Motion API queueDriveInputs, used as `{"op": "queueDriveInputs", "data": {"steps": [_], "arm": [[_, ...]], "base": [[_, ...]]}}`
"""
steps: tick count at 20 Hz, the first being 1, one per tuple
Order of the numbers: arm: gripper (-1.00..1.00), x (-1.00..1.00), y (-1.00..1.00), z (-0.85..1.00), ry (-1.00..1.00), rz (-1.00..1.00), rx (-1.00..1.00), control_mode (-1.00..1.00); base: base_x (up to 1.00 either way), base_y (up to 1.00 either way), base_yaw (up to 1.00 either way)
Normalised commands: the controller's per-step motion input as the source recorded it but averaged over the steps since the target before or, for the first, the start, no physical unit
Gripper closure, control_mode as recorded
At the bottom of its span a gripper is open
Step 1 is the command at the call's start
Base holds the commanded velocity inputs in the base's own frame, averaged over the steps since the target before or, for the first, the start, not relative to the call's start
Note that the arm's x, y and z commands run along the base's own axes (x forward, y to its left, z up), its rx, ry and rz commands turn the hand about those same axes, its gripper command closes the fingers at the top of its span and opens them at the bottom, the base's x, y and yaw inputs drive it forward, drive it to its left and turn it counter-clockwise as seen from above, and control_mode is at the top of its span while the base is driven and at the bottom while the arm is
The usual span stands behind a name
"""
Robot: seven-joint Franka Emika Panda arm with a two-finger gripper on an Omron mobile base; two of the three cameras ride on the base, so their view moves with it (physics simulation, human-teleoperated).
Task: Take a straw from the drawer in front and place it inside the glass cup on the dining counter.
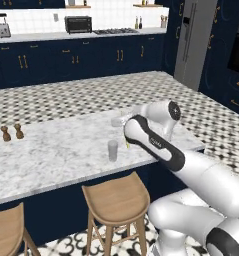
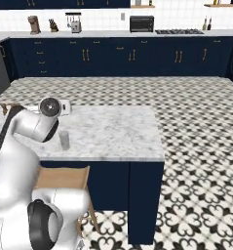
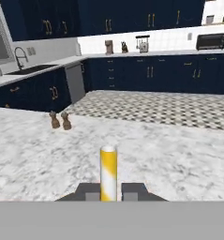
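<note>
My gripper (image 3: 108, 192) is shut on the straw (image 3: 108, 171), a pale-yellow and white stick that rises between the two finger tips in the hand view. The hand hovers over the dining counter (image 1: 51, 155), near its right end and a little beyond the glass cup (image 1: 113, 150). That small clear tumbler stands upright near the counter's front edge, and it is also in the right base view as glass cup (image 2: 64, 140) on the marble slab (image 2: 118, 132). My forearm hides most of the hand in the base views. The drawer is out of view.
Two small brown shakers (image 1: 12, 132) stand at the counter's far left, also as shakers (image 3: 60, 120) in the hand view. Wooden stools (image 1: 116, 197) line the counter's near side. Navy cabinets, a worktop with appliances and a fridge (image 1: 196, 40) lie across the patterned floor.
</note>
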Motion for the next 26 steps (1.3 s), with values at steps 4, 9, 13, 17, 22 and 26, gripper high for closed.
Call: {"op": "queueDriveInputs", "data": {"steps": [4,9,13,17,22,26], "arm": [[1.0,0.52,0.0,0.0,-0.06,0.39,0.18,-1.0],[1.0,0.23,0.04,0.0,0.0,0.25,0.16,-1.0],[1.0,0.34,0.0,0.0,-0.01,0.18,0.06,-1.0],[1.0,0.17,0.0,0.22,-0.02,0.12,0.01,-1.0],[1.0,0.01,0.0,0.39,-0.03,0.07,0.0,-1.0],[1.0,0.13,0.0,0.35,0.0,0.03,0.0,-1.0]], "base": [[0.0,0.0,0.0],[0.0,0.0,0.0],[0.0,0.0,0.0],[0.0,0.0,0.0],[0.0,0.0,0.0],[0.0,0.0,0.0]]}}
